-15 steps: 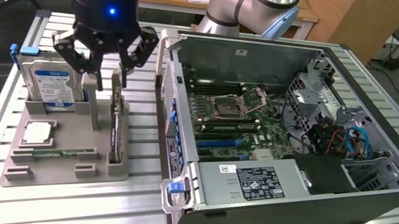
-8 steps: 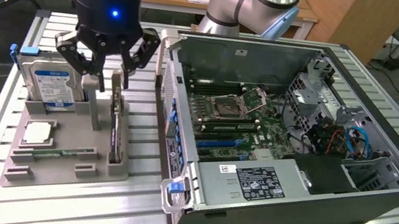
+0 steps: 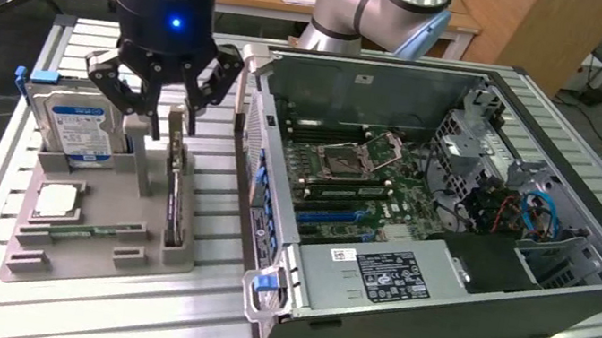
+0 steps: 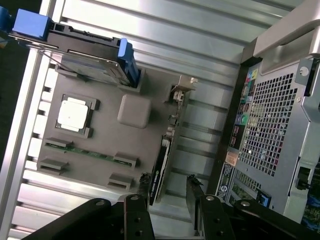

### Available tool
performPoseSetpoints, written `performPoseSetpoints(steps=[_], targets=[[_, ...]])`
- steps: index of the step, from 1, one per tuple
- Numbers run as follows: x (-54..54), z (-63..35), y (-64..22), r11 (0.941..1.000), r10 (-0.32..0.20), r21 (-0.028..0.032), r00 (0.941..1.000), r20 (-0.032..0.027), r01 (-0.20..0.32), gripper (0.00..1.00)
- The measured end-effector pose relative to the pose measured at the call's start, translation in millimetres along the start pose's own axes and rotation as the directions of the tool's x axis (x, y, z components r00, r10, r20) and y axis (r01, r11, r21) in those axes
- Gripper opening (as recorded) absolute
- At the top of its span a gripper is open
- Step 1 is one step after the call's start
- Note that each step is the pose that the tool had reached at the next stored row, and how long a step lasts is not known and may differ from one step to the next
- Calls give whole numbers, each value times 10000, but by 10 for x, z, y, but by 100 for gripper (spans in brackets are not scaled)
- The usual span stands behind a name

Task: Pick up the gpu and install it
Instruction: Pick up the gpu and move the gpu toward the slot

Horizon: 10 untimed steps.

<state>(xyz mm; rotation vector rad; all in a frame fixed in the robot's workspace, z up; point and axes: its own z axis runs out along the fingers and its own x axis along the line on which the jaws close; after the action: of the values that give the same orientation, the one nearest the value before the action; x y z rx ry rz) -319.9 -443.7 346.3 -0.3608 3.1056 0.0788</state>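
Note:
The gpu (image 3: 176, 178) stands on its long edge in a slot of the grey holder tray (image 3: 80, 266), dark face sideways, silver bracket end (image 4: 180, 91) away from the wrist camera. My gripper (image 3: 164, 116) hangs directly over the card's top edge, jaws open. In the wrist view the gpu (image 4: 161, 162) runs into the gap of the gripper (image 4: 169, 192), closer to one of the black fingers (image 4: 144, 186) than to the other. Nothing is clamped.
In the same tray stand a hard drive with a blue label (image 3: 78, 129), a CPU (image 3: 56, 200) and a RAM stick (image 3: 85, 231). The open computer case (image 3: 569, 307) lies at the exterior view's right, its motherboard (image 3: 359, 187) exposed. All of it rests on a slatted aluminium table (image 3: 133, 315).

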Motion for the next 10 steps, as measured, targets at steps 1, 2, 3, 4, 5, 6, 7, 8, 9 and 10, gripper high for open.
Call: performPoseSetpoints(steps=[1, 2, 3, 4, 5, 6, 7, 8, 9, 10], targets=[[-1, 2, -1, 10000, -1, 0, 10000, -1, 1, 43], [-1, 5, -1, 10000, 0, -1, 10000, 0, 0, 43], [-1, 8, -2, 10000, 0, -1, 10000, 1, 0, 43], [-1, 10, -2, 10000, 0, 0, 10000, 1, 0, 43], [-1, 13, -3, 10000, -1, -1, 10000, 1, 1, 43], [-1, 17, -4, 10000, -1, -1, 10000, 2, 1, 43], [-1, 20, -5, 10000, 0, -1, 10000, 1, 0, 43], [-2, 22, -5, 10000, -1, -1, 10000, 1, 1, 43], [-2, 24, -6, 10000, -1, 0, 10000, 0, 1, 43], [-2, 27, -7, 10000, -1, -1, 10000, 2, 1, 43]])
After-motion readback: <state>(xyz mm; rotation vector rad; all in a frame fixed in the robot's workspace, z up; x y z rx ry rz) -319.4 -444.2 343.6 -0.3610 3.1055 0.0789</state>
